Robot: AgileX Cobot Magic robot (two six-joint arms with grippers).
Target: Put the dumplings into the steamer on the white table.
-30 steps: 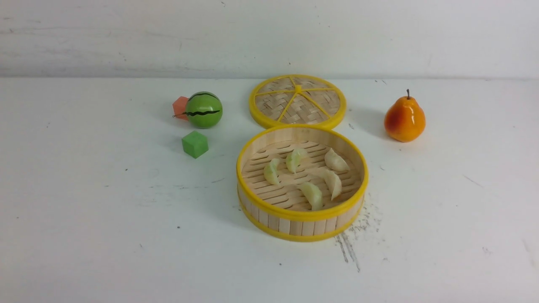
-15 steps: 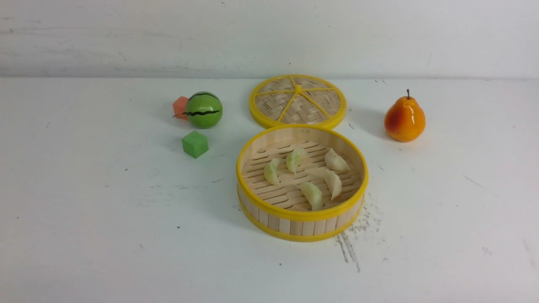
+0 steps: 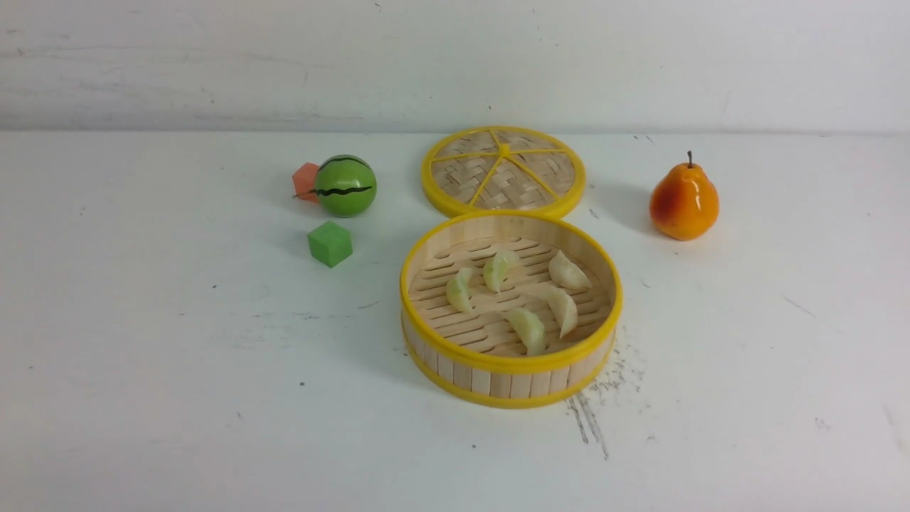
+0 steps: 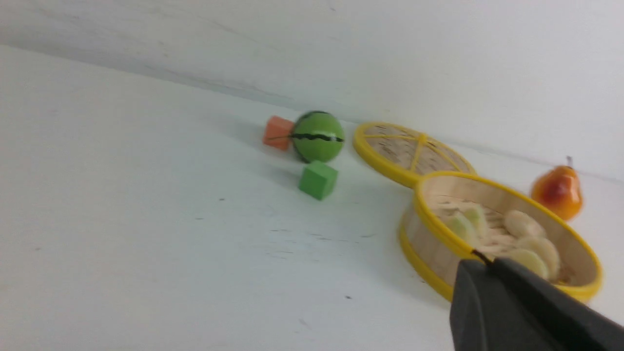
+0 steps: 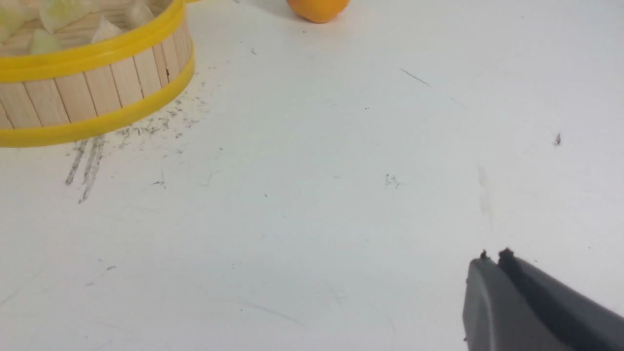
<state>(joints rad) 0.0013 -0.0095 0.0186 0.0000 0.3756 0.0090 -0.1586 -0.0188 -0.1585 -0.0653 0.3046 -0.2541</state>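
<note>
Sitting done: all five dumplings in the steamer

Risk first: task looks complete, so any stray sweep by an arm could knock the basket or tip a dumpling out; nothing else seems exposed.

Left to right in front view:
- red block point(image 3: 306, 181) touching striped green ball point(image 3: 345, 185), glossy, round.
- green cube point(image 3: 330, 243) just in front, matte.
- woven lid point(image 3: 502, 171) lies flat behind the steamer point(image 3: 509, 363): bamboo slats, yellow rims, slatted floor.
- five dumplings point(image 3: 527, 329) inside, crescent, pale, glossy.
- pear point(image 3: 683, 200) well right, shiny orange.
- white table point(image 3: 142, 398) scuffed, speckled.

Left gripper point(image 4: 490, 262) fingers together, empty, well away from the basket. Right gripper point(image 5: 493, 254) fingers together, empty, above bare table.
</note>
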